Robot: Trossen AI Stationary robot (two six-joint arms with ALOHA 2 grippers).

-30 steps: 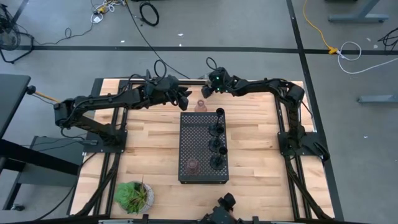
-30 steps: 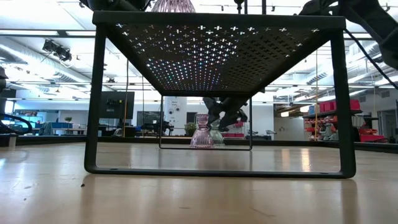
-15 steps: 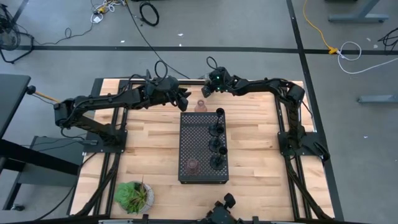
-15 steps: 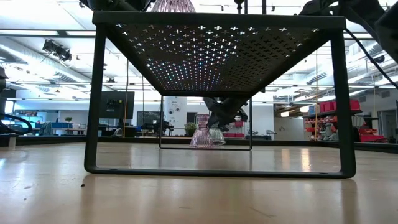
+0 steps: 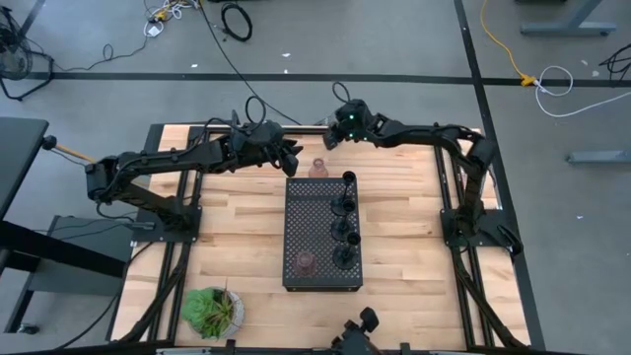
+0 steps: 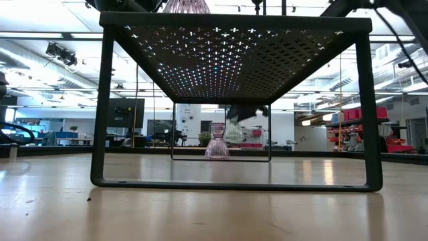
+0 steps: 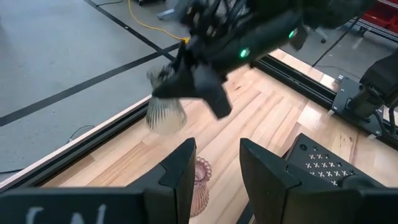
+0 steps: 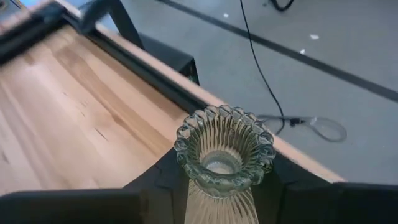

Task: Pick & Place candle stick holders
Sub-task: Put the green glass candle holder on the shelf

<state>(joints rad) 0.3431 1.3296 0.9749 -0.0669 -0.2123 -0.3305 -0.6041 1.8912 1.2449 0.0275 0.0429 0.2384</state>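
- The right gripper (image 8: 217, 186) is closed on the stem of a ribbed greenish glass holder (image 8: 224, 149), which stands upright between its fingers with the fluted mouth facing the wrist camera
- From the left wrist view that same holder (image 7: 165, 113) hangs under the right gripper (image 7: 186, 87), lifted clear of the wood, above the table's far edge
- Just below and beside it, a pink glass holder (image 5: 318, 169) stands on the table (image 5: 237, 237), between the two grippers and just off the far end of the black tray (image 5: 306, 222)
- The left gripper (image 7: 214, 174) holds nothing; its fingers stand partly apart and point at the pink holder (image 7: 198, 180)
- Farther from the held glass, on the tray: three black stemmed holders (image 5: 345, 222) in a row along one side and another tinted glass holder (image 5: 307, 262) near the other end
- Risk, as I judge it: the grip is on a narrow ribbed stem, so the glass could twist or slip during the carry and drop onto the wood or over the edge
- Second risk: lowering it onto the tray close to the black holders could knock one down, since slim stems tip easily
- Hard to make out: the low view shows only the pink holder (image 6: 217, 142), the held glass and a dark blur of gripper behind the tray legs
- The sixth holder I cannot find
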